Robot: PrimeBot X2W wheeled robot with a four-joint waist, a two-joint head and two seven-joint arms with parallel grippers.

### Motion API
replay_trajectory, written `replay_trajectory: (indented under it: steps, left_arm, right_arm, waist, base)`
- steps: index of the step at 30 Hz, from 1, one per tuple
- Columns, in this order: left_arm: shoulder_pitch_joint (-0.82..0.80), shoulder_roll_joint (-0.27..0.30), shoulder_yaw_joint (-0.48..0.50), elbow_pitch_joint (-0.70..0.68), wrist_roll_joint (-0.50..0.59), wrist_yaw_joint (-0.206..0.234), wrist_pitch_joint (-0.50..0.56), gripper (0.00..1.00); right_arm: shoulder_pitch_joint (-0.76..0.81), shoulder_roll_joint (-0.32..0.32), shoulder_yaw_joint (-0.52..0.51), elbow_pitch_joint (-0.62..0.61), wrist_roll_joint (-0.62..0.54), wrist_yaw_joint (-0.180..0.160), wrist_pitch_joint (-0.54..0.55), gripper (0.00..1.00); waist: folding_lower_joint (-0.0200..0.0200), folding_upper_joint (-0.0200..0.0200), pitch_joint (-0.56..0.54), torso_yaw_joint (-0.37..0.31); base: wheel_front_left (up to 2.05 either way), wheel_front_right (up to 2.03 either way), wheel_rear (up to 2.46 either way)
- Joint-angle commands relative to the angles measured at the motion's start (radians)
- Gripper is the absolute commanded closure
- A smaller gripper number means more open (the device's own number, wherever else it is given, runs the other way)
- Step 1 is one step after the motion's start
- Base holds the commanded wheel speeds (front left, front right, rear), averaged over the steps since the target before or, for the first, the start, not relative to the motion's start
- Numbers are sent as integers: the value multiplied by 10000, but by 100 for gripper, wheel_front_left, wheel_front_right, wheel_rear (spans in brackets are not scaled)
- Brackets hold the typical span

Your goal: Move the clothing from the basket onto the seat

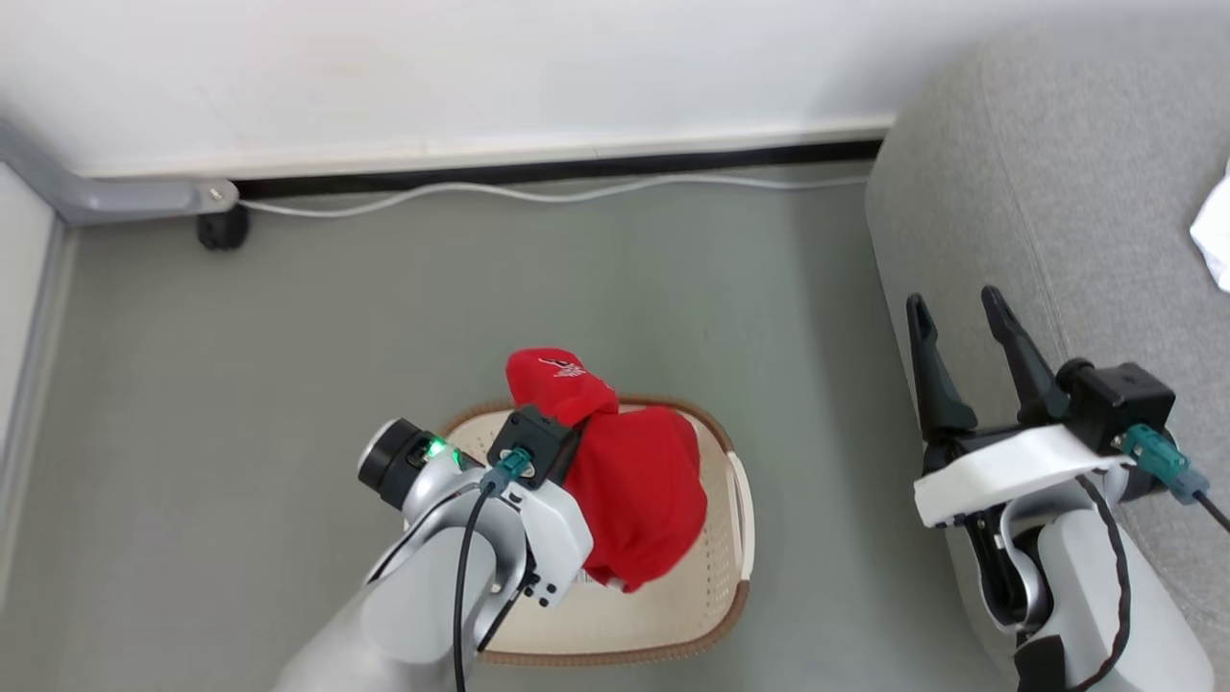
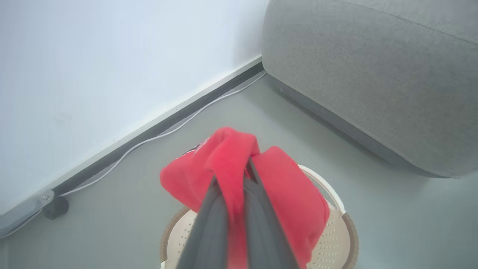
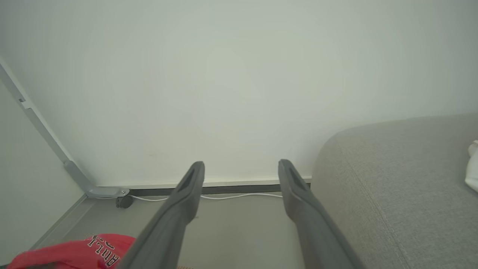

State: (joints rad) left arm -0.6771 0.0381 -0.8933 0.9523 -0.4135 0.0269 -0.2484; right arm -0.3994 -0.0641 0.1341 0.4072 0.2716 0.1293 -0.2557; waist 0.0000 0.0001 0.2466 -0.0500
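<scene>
left end effector: closed on a fold of the red clothing, the fabric pinched between its two dark fingers.
clothing: bunched red garment with dark lettering, hanging from the left end effector above the basket.
basket: cream with a brown rim, standing on the floor.
right end effector: fingers spread wide with nothing between them, just beside the seat.
seat: grey cushion to the robot's right, apart from the basket; white fabric lies on it.
floor: grey, with a white cable along the wall.
</scene>
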Motion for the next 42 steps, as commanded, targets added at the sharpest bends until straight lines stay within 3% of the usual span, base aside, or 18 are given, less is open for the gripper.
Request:
replay_trajectory:
  steps: [1, 9, 13, 21, 30, 42]
  left_arm:
    - [103, 125, 389, -483, -95, 200, -132, 100]
    - [764, 141, 1398, -2203, -155, 582, -133, 100]
    - [914, 293, 1983, -2891, -138, 548, -133, 100]
    - [899, 504, 3024, -4036, -460, 143, -133, 100]
    - [646, 566, 3413, -4760, -970, -400, -103, 100]
    - [281, 666, 3524, -5538, -1251, -534, 35, 100]
  right_arm:
    - [155, -15, 143, -155, -16, 14, -61, 0]
    - [671, 3, 204, 1, 48, 14, -61, 0]
    - [890, 6, 349, 68, 3, 14, -61, 0]
    - [1197, 26, 397, 167, 44, 14, -61, 0]
    - [1353, 54, 428, 254, 52, 14, -61, 0]
    - [1331, 84, 692, 195, 97, 14, -61, 0]
  waist:
    - [0, -1, -650, 396]
    - [0, -1, -1355, 588]
    - [0, -1, -1573, 614]
    - [0, -1, -1792, 609]
    - [0, -1, -1876, 615]
    - [0, -1, -1812, 524]
  base:
    - [0, 0, 0]
    - [0, 0, 0]
    - [0, 0, 0]
    - [0, 0, 0]
    - [0, 0, 0]
    - [0, 0, 0]
